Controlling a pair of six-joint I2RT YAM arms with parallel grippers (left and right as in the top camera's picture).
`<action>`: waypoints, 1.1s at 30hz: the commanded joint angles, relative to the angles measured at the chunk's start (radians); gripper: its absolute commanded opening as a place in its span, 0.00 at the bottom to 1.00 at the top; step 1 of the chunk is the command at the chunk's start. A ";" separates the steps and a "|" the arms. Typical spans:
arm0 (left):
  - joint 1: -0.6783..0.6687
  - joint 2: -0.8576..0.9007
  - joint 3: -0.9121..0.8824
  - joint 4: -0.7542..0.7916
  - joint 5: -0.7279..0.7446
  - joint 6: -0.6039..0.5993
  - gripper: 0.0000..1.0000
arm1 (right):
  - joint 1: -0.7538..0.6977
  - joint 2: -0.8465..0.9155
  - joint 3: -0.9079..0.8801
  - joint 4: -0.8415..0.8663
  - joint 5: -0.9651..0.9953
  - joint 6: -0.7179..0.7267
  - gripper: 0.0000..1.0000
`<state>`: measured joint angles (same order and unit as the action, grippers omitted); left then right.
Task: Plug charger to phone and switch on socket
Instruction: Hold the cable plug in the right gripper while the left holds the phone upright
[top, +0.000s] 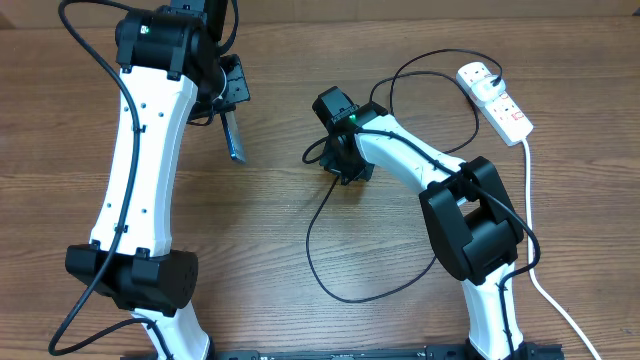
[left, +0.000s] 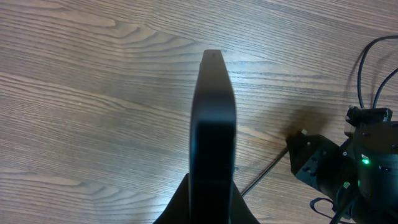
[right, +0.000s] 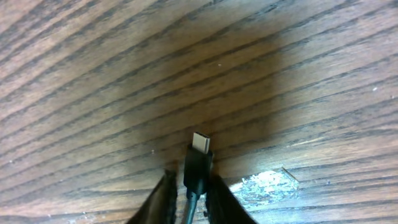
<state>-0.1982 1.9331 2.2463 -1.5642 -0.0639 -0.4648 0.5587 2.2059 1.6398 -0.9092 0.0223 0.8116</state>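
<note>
My left gripper is shut on the phone and holds it edge-on above the table, left of centre. In the left wrist view the phone is a dark slim edge between the fingers; its screen is hidden. My right gripper is part open around the charger's black connector, whose metal tip points away from the fingers, just above the wood. The thin black cable loops over the table toward the socket, the white power strip at the far right.
A thick white cord runs from the socket down the right side to the front edge. The right gripper shows at the right of the left wrist view, with the black cable beside it. The table is bare wood.
</note>
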 joint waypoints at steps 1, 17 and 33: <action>-0.001 -0.009 0.007 0.001 0.005 0.008 0.04 | -0.005 0.029 -0.032 0.003 -0.013 -0.001 0.12; -0.001 -0.009 0.007 0.001 0.005 0.008 0.04 | -0.003 0.029 -0.032 -0.016 -0.026 0.000 0.17; -0.001 -0.009 0.007 0.001 0.005 0.008 0.04 | -0.003 0.029 -0.036 -0.013 -0.039 0.000 0.09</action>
<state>-0.1982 1.9331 2.2463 -1.5646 -0.0639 -0.4648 0.5564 2.2059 1.6379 -0.9203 -0.0029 0.8116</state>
